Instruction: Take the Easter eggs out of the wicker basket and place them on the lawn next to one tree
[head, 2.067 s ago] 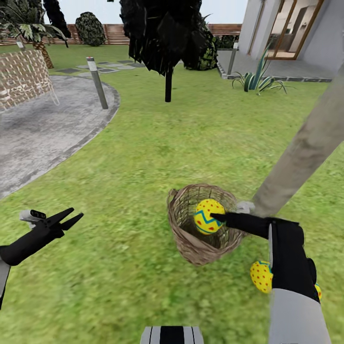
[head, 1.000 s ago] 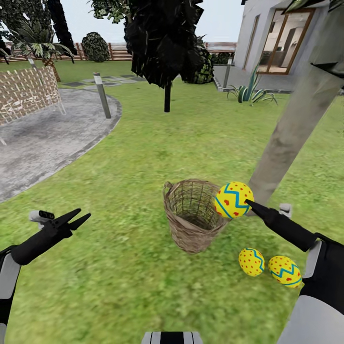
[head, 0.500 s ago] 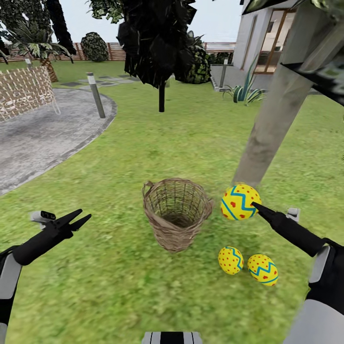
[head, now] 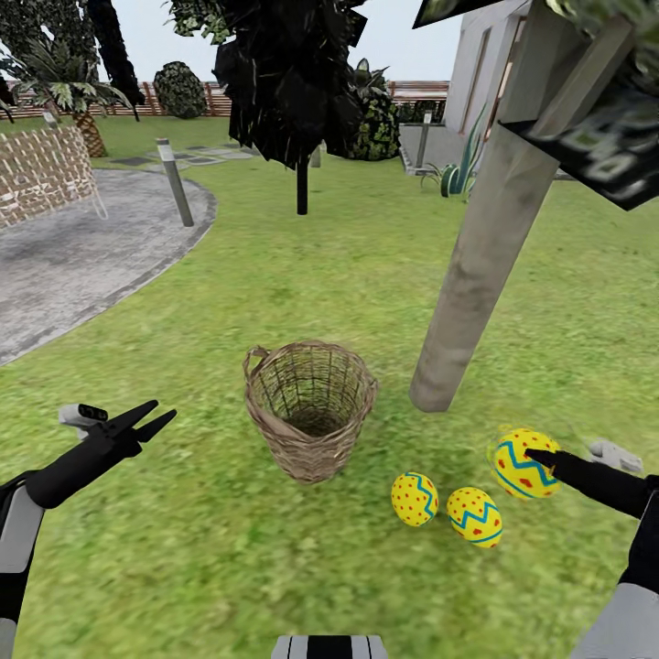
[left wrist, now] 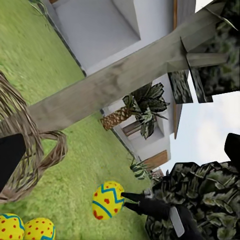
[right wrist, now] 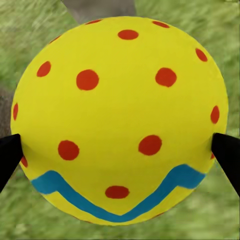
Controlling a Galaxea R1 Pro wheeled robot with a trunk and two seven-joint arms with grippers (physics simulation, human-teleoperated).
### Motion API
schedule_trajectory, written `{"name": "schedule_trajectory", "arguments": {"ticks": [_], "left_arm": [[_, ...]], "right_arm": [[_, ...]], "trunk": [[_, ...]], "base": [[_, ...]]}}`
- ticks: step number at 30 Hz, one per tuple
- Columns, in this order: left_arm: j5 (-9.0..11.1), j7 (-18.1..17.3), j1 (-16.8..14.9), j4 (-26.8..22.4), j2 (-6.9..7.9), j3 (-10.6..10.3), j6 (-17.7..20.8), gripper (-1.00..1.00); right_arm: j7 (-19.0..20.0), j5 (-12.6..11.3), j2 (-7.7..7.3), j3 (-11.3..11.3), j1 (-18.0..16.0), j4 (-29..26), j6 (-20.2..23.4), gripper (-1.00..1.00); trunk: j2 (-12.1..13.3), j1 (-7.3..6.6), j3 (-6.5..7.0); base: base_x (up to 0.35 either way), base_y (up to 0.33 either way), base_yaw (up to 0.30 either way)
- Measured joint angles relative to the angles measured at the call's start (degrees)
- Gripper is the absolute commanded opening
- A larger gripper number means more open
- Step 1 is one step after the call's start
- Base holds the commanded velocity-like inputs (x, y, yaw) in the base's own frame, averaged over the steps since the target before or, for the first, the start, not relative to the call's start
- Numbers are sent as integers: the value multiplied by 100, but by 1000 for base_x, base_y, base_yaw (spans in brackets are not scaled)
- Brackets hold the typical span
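Held egg: yellow with a teal zigzag and red dots, clamped between the two fingertips of your right gripper. In the right wrist view the egg sits with a black fingertip pressed to each flank. It hangs above the lawn, on the basket-far side of the trunk's foot, near the tree.

Two eggs on the grass: one and its neighbour lie just beside each other, between the basket and the held egg, near the trunk's base. You can also see them in the left wrist view, below the held egg.

Basket: upright on the lawn, beside the tree, no egg visible inside; loop handle at the rim.

Left gripper: fingers parted, holding nothing, raised over the grass, well apart from the basket on the side away from the tree.

Surroundings, outward from the tree: a grey paved path with a short post, a thin dark tree, a lattice panel, a house behind.
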Motion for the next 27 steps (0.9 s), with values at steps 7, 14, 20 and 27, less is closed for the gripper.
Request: {"name": "schedule_trajectory", "arguments": {"ticks": [7,14,20,27], "left_arm": [[0,-11,0,-54,0,-7,5,100],[0,-14,0,-76,-126,-39,-1,100],[-3,-23,0,-89,-131,-261,0,100],[5,-28,0,-81,-158,-264,-1,100]], "right_arm": [[-3659,119,51,1473,-28,135,-129,-100],[-5344,82,54,1708,-460,2677,-1844,-100],[-5470,75,42,1664,-723,3404,-2323,-100],[-6080,108,-91,1165,-1288,5154,-3007,-100]], "trunk": [[0,-1,0],[0,-2,0],[0,0,0],[-2,6,-44]], "base": [[29,-31,0],[213,-232,0],[57,-63,0],[0,0,0]]}}
